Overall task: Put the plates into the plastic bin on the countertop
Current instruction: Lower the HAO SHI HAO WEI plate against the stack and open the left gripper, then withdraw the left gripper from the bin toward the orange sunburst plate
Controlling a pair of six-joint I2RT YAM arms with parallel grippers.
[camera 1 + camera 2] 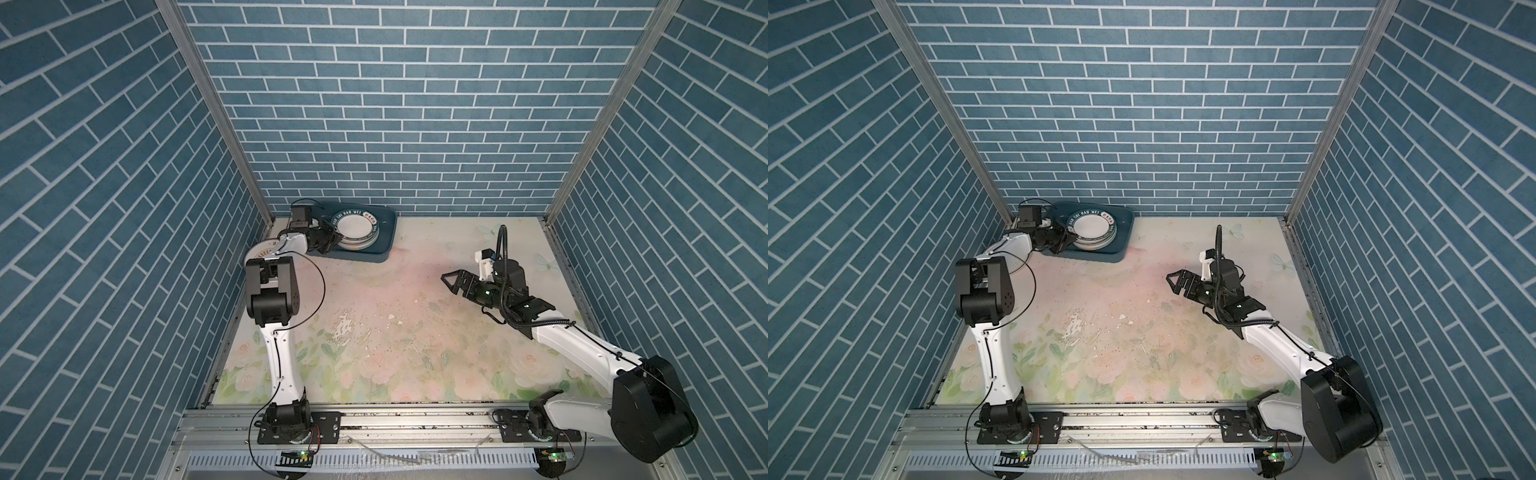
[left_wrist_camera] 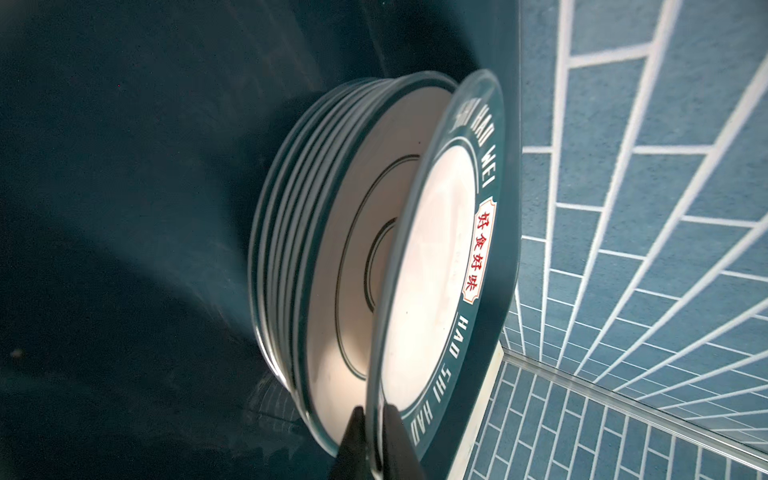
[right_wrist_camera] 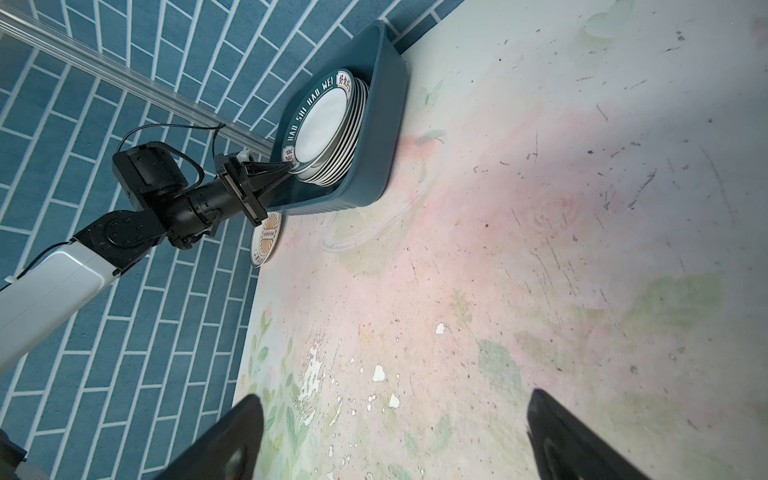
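The plates [image 1: 358,233] are piled inside the bin [image 1: 387,226], around its middle. The top plate [image 2: 432,266], green-banded, sits tilted on the others rather than nested. The left pincer [image 2: 372,419] reaches in over the bin's left end and is clamped edge-on across that plate's rim. One orange-centred plate [image 3: 267,239] lies flat on the surface [image 1: 395,311] just outside the bin's left front corner, partly under the left arm [image 1: 291,243]. It sits back along that arm, behind its pincer, so the left side is much nearer. The right pincer [image 1: 449,282] hovers well to the bin's right front, spread wide and empty. Letting go looks next.
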